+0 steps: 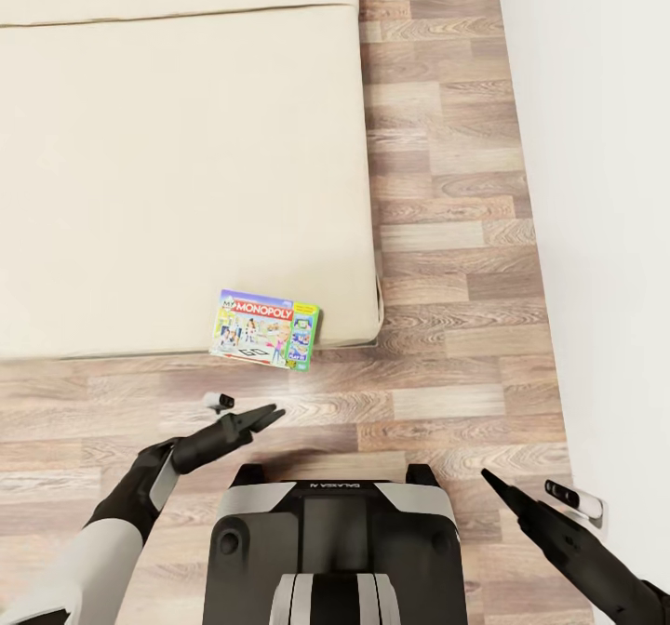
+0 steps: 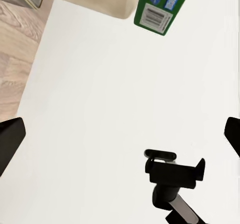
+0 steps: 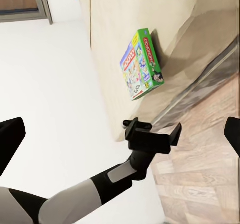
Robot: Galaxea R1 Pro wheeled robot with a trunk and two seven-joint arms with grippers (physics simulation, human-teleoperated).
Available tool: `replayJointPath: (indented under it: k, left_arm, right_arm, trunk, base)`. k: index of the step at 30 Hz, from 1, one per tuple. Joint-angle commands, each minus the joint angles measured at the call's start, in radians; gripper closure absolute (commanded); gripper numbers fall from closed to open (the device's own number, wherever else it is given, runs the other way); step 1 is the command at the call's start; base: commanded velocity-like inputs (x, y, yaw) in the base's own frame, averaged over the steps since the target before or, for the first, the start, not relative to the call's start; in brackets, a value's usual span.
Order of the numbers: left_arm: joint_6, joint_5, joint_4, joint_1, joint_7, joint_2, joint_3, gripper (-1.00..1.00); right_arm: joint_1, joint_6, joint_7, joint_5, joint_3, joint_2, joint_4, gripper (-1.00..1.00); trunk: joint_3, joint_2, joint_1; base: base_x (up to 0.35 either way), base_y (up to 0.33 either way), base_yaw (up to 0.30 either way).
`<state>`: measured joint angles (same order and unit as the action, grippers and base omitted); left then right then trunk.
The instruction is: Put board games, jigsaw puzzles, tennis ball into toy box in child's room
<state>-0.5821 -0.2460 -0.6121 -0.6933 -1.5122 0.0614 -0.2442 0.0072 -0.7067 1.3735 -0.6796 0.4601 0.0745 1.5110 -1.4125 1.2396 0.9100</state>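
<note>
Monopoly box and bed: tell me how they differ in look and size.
The Monopoly box is small, green-edged and busy with colourful print; the bed is wide and plain beige. The box overhangs the bed's near edge, by its corner. Both are flat and rectangular.

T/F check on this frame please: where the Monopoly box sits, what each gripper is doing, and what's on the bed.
1. The Monopoly box lies at the bed's near edge, close to its corner. True.
2. The left gripper is shut on the box. False: it hangs over the wooden floor, short of the box and holding nothing.
3. The box has a green edge. True, seen in the right wrist view.
4. The right gripper rests on the mattress. False: it hangs over the floor near the white wall.
5. Two game boxes show on the bed. False: one shows.
</note>
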Motion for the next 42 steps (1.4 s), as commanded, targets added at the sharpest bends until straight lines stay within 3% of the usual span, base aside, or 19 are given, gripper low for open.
replayJointPath:
  k: [1,5,13,42]
  left_arm:
    - [-0.011,0.000,0.000,0.000,-0.004,-0.004,-0.006,-1.00]
    - [-0.009,0.000,0.000,0.001,-0.003,-0.007,-0.029,-1.00]
    - [-0.008,0.000,0.000,0.001,-0.002,-0.009,-0.036,-1.00]
    - [-0.007,-0.002,-0.002,0.001,0.002,-0.015,-0.044,-1.00]
  right_arm:
    - [0.000,-0.009,-0.006,-0.005,0.000,0.000,0.000,-1.00]
    - [0.000,-0.010,-0.029,-0.005,0.000,-0.001,0.000,-1.00]
    - [0.000,-0.010,-0.073,-0.005,0.002,0.000,0.000,-1.00]
    - [0.000,-0.010,-0.083,-0.005,0.002,0.004,0.003,-1.00]
  trunk:
    - [0.000,0.000,0.000]
    - [0.000,0.000,0.000]
    - [0.000,0.000,0.000]
    - [0.000,0.000,0.000]
  base:
    - [-0.049,0.000,0.000]
    - [-0.146,0.000,0.000]
    - [-0.187,0.000,0.000]
    - [-0.053,0.000,0.000]
